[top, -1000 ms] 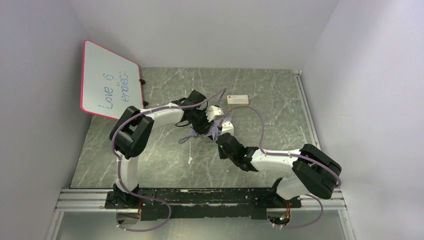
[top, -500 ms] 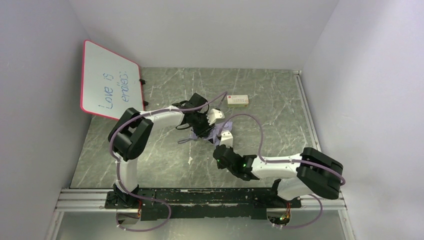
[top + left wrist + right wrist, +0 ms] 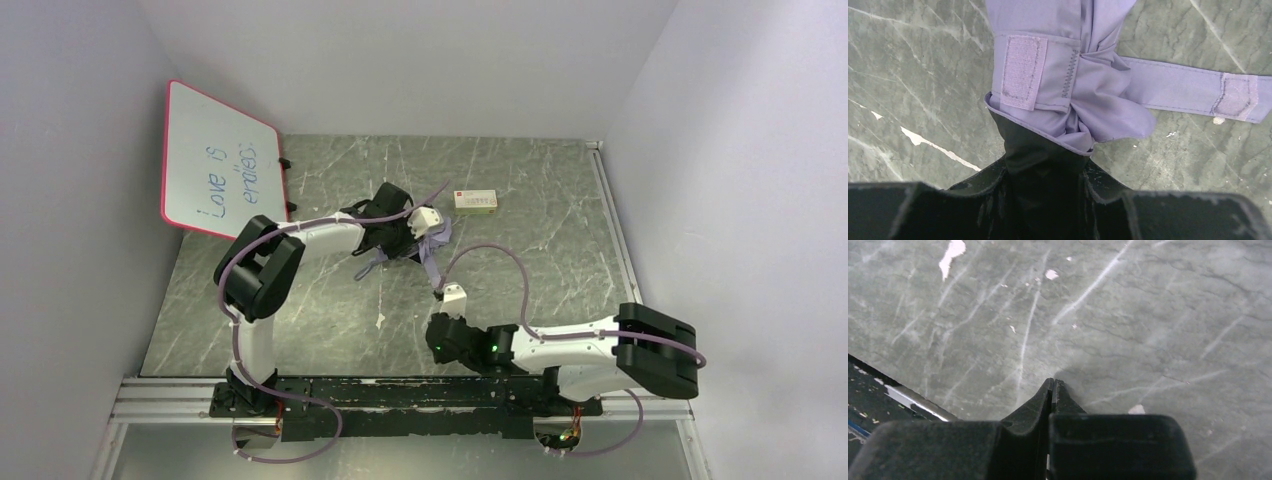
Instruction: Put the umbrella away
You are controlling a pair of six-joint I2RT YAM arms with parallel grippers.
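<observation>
At far left, one red-framed whiteboard (image 3: 220, 160) leaned against the wall. Mid-table, your left gripper (image 3: 1045, 165) was clamped narrowly on the one pale lavender fabric folding umbrella (image 3: 1073, 75), its one hook-and-loop strap (image 3: 1198, 85) trailing unfastened. Your right gripper (image 3: 1053, 390) was pressed closed and empty near the front edge. By my judgement, that loose strap could snag, or the bunched folds could spill open.
</observation>
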